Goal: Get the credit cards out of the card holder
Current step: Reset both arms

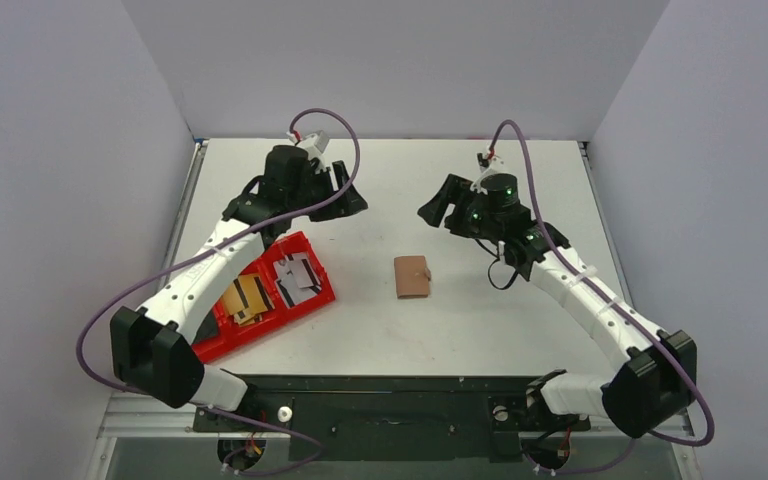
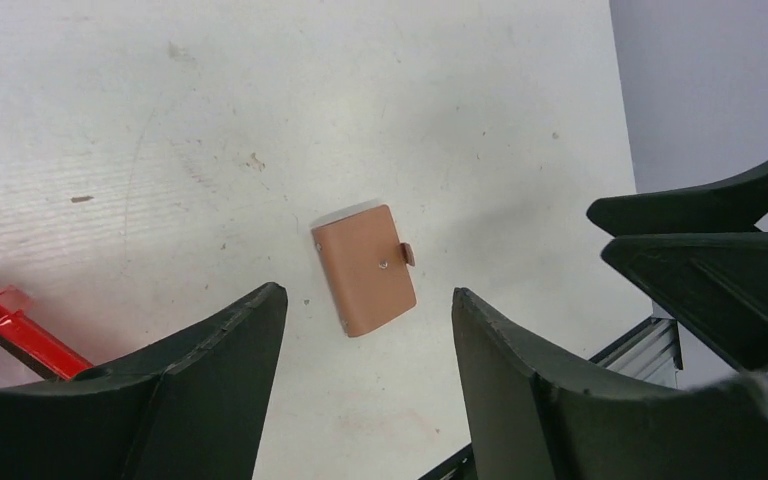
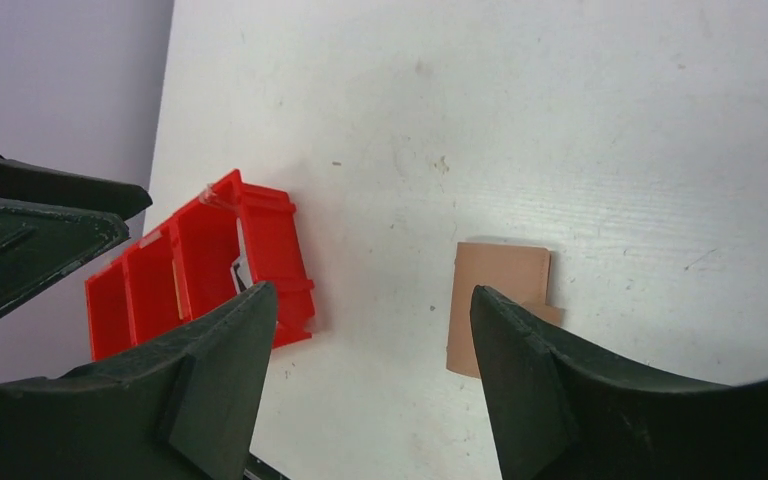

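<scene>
- The left claw (image 2: 367,295) is standing spread, its two dark fingers (image 2: 215,365) well apart and pinching nothing.
- The right claw (image 3: 373,290) is likewise standing spread, with nothing between its fingers (image 3: 550,370).
- Both claws are hanging above the white worktop (image 1: 480,330), touching neither it nor anything on it, and are pointing inward toward each other from opposite sides.
- In the left wrist view the right claw's fingers are showing at the right edge. In the right wrist view the left claw's fingers are showing at the left edge.
- The card holder (image 1: 412,277) is lying flat on the worktop between the two arms, nearer the bases than either claw and well apart from both.
- It is lying folded shut, tan-brown side up, with its small tab wrapping over one long edge and a snap dot showing on the face.
- The red tray (image 1: 252,342) is sitting on the worktop to the left of the card holder, apart from it and partly under the left arm.
- Flat pale grey pieces (image 1: 295,275) are lying in the tray compartment nearer the card holder. They are too small to tell what they are.
- A tan and black item (image 1: 245,297) is lying in the next compartment.
</scene>
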`<state>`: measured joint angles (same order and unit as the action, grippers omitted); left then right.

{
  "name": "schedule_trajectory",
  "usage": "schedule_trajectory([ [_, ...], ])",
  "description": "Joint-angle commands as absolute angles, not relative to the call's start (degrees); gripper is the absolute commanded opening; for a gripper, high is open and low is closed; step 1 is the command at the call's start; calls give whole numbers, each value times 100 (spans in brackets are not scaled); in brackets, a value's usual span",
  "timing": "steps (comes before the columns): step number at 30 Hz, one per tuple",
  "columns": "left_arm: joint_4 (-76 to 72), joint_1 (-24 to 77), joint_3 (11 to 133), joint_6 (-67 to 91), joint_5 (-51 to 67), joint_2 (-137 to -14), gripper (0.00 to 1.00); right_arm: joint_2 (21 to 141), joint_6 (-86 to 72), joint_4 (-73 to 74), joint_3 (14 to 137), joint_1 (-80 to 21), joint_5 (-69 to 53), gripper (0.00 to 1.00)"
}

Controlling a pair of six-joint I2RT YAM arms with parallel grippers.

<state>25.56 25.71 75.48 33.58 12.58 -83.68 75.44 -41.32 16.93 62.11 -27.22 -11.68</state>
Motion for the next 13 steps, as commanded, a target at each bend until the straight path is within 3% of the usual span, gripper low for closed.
schedule_trajectory([
  [1, 2571, 2441, 7526, 3105, 1001, -7923, 60, 6941, -4009, 1581, 6108, -2694, -565, 67],
  [13, 2605, 2371, 7320, 3055, 925, -7724, 62, 6544, -4064, 1539, 5859, -2700, -433, 68],
])
